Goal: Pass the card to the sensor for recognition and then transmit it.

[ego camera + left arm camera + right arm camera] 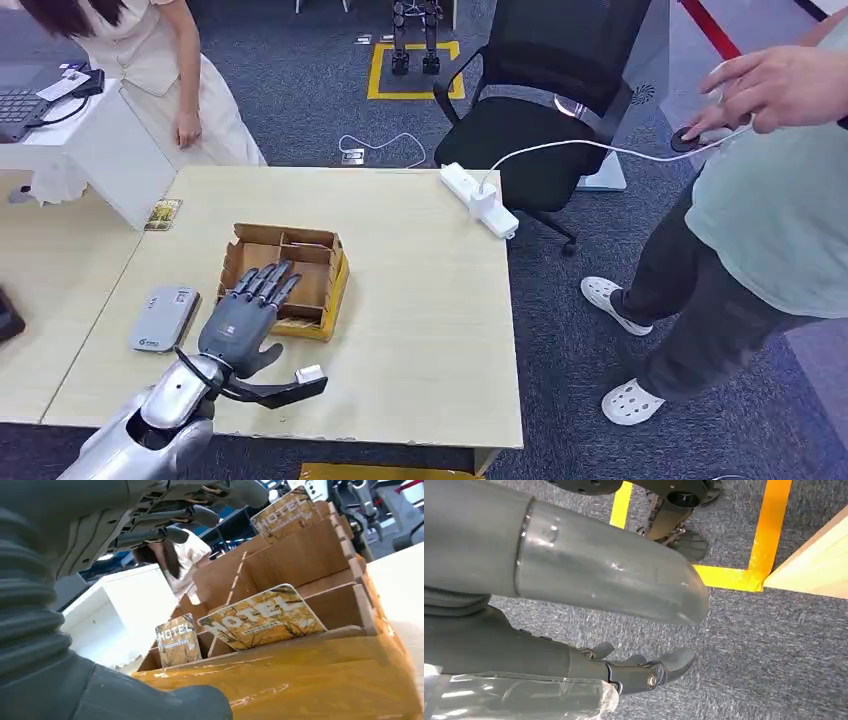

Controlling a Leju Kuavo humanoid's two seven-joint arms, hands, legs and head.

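A partitioned cardboard box [337,283] sits on the wooden table [420,290]. My left hand [245,315] hovers over the box's near left part, fingers spread and holding nothing. In the left wrist view its fingers [165,520] reach above the box [300,680], where yellow "HOTEL" cards stand in the slots: one large [265,617], one smaller [177,640], one at the far end [285,512]. A grey card sensor [165,317] lies flat on the table left of the box. My right hand [644,672] hangs above the carpet, fingers loosely apart and empty.
Another card [163,213] lies at the table's far left edge. A white power strip [480,200] sits at the far right corner, its cable running to a person [770,200] standing on the right. A black chair [550,110] stands behind the table, and another person [170,70] bends at the far left.
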